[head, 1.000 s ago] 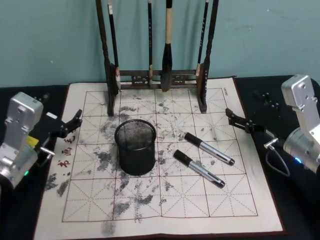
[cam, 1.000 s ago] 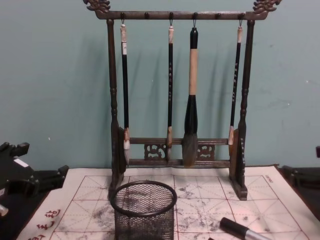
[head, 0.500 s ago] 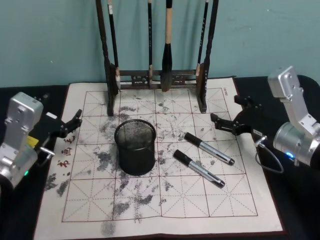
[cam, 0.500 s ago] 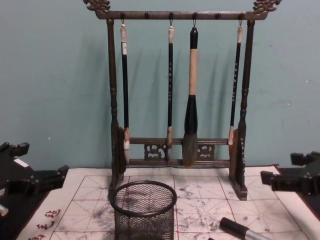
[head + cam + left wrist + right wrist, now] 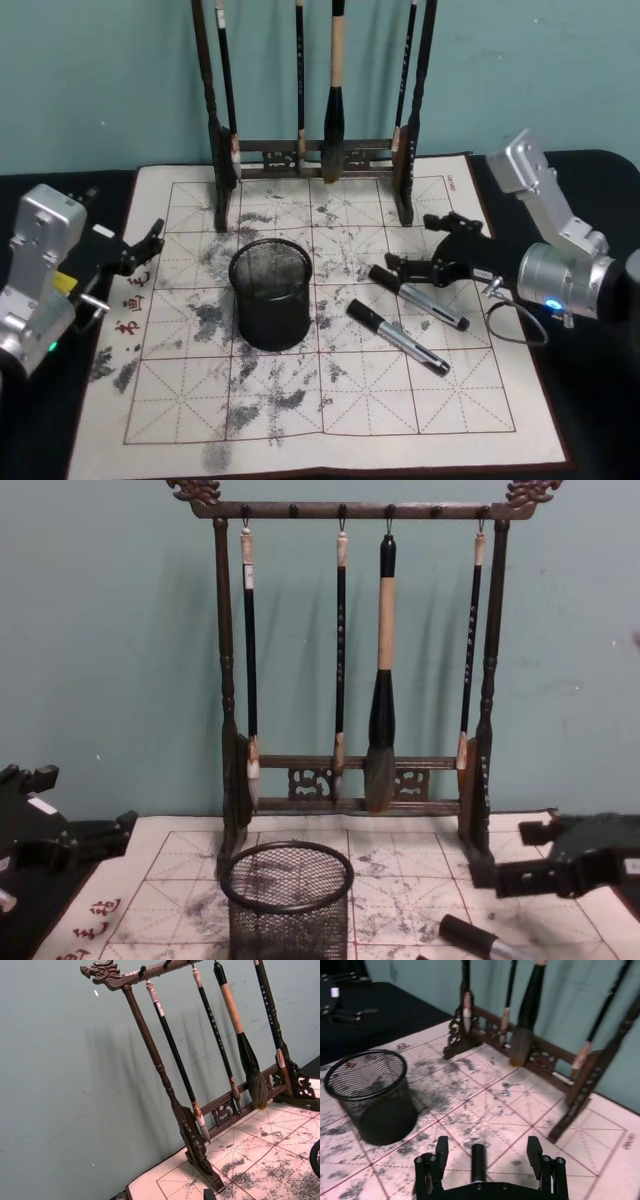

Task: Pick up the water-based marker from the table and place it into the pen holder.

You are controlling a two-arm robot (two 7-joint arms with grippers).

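We count two markers on the mat, alike in build: each has a slim silver-grey barrel and a black cap, and both lie flat on a slant, roughly parallel. The farther marker lies to the right of the pen holder. The nearer marker lies just in front of it, apart from it, with its cap pointing towards the holder. Both rest on the one white practice mat, ruled in red squares and blotched with grey ink, which covers the dark table.

There is one pen holder, a short round cup of black wire mesh with a solid black rim. It stands upright on the mat's left half, well apart from both markers.

The right gripper sits over the capped end of the farther marker with its two black fingers spread wide. In the right wrist view the cap shows between them, but we cannot tell whether either finger touches it.

The left gripper is parked at the mat's left edge, fingers also apart, holding nothing.

Behind stands one tall dark wooden rack with four calligraphy brushes hanging from it, one much thicker than the rest.
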